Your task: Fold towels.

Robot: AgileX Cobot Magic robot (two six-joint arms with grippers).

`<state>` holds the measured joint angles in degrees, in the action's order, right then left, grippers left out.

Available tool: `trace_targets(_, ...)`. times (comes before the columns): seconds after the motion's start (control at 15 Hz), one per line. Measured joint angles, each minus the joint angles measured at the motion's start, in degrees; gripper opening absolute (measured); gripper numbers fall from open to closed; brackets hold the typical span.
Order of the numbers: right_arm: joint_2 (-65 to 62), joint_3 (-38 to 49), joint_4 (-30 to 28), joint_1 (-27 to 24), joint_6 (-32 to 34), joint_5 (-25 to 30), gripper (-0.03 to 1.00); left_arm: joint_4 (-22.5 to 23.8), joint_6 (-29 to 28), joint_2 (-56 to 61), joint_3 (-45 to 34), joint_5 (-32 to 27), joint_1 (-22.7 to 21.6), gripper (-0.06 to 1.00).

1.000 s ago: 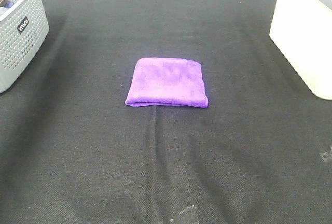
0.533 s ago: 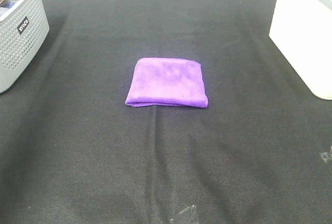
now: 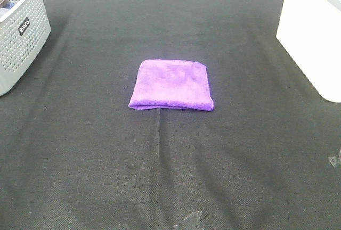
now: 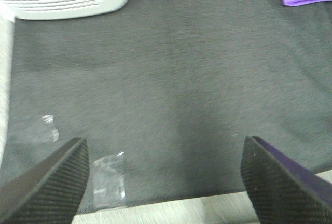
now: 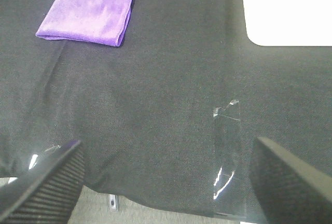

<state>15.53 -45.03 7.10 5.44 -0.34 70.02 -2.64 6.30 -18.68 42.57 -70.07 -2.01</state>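
Nothing had shifted: the folded towel [image 3: 171,85] lay untouched, both grippers [image 4: 165,175] [image 5: 166,180] wide open and empty, so folding looked finished.

High camera looks steeply down on the bench [image 3: 80,150]; both wrist cameras sit well above its near edge, sharing the purple towel [image 3: 171,84].

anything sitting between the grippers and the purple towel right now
Nothing visible. The folded purple towel lies alone mid-table on bare black cloth. The grey basket and white bin stand off at the sides. Both the left gripper and right gripper are open and empty.
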Motion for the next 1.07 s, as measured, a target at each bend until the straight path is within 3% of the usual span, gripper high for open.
trace_targets(0.4, -14.8, 8.1, 0.1, 0.0, -1.1, 0.1, 0.82, -0.7, -2.3, 18.0, -6.2, -0.3, 0.0, 0.76)
trace_targets(0.8, -15.8, 16.2, 0.1, 0.0, -4.7, 0.1, 0.82, -2.0, -2.2, 19.0, -10.3, 0.1, 0.0, 0.76)
trace_targets(1.07, -15.8, 18.9, -0.1, 0.0, -5.0, -5.8, 0.82, -2.5, -2.1, 19.0, -12.8, 7.0, 0.0, 0.76)
